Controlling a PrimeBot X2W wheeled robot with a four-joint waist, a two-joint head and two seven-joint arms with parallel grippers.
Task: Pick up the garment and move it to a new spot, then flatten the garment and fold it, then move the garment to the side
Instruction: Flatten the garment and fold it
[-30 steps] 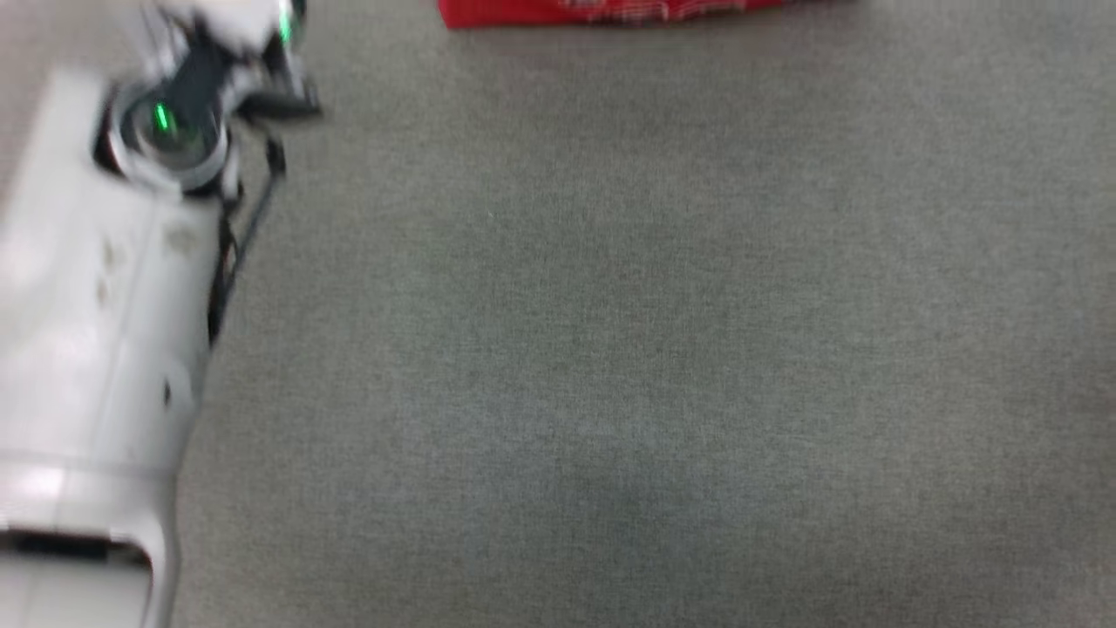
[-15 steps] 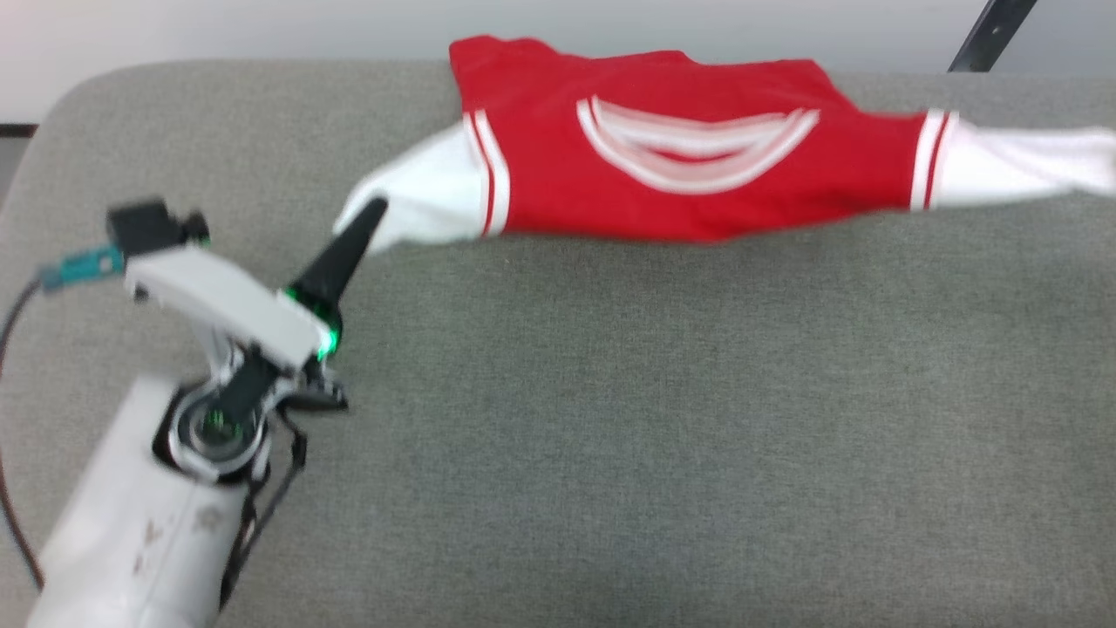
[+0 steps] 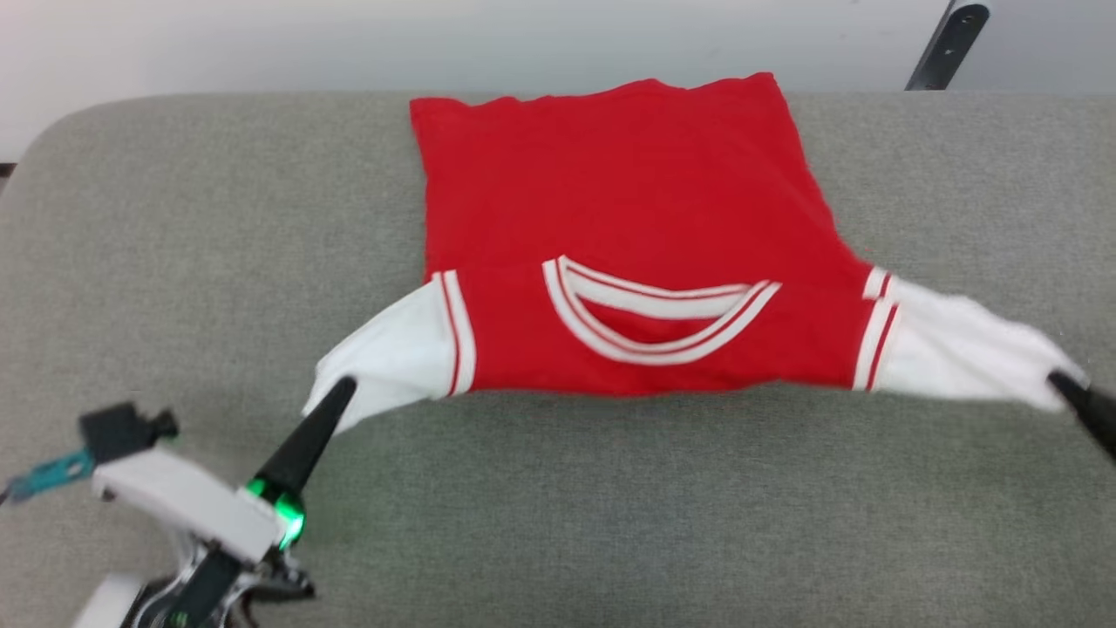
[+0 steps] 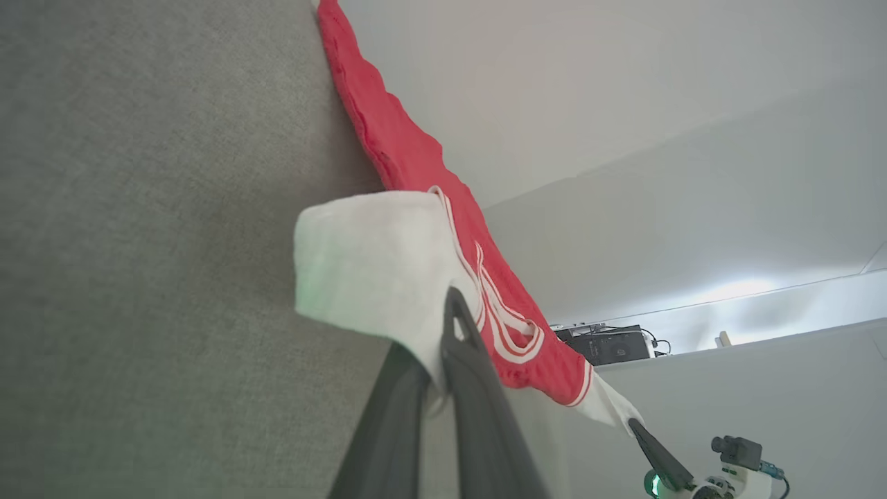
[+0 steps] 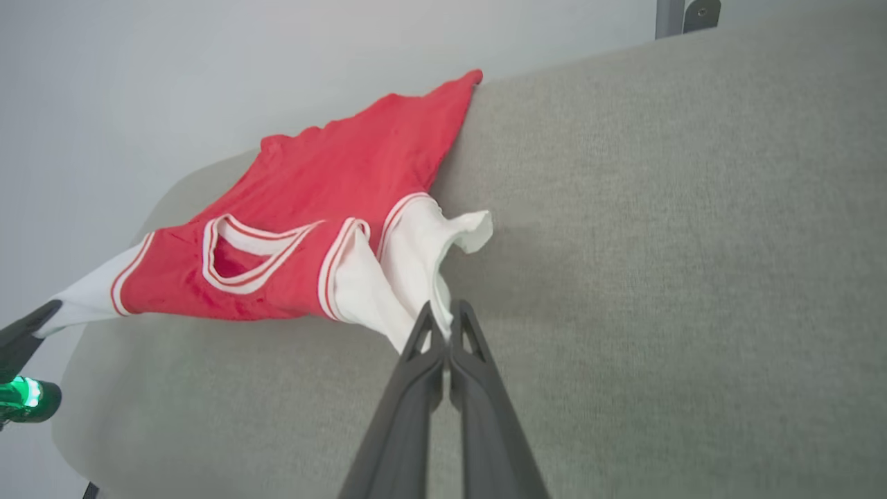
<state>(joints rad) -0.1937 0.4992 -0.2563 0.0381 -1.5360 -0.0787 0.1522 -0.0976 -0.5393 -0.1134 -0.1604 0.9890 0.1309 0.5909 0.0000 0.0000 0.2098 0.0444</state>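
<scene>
The red shirt with white sleeves and white striped trim (image 3: 610,209) sits in the upper middle of the head view. It is spread out on the grey fuzzy cloth table top (image 3: 174,227). The plain red end of the shirt reaches the far edge of the table, near the top of the frame. The striped neck hole is on the side nearer the bottom of the frame.

The left gripper (image 3: 344,388) is in the lower left of the head view. Its two long dark fingers are pressed tight together on the tip of one white sleeve. In the left wrist view the white cloth is squeezed between the fingers in the middle of the frame.

The right gripper (image 3: 1059,381) is at the right edge of the head view. In the right wrist view its fingers are pinched together on the tip of the other white sleeve.

The shirt is pulled wide between the two grippers, one sleeve out to each side. A dark slanted pole (image 3: 946,44) stands in the upper right corner, against a pale wall (image 3: 261,44).
</scene>
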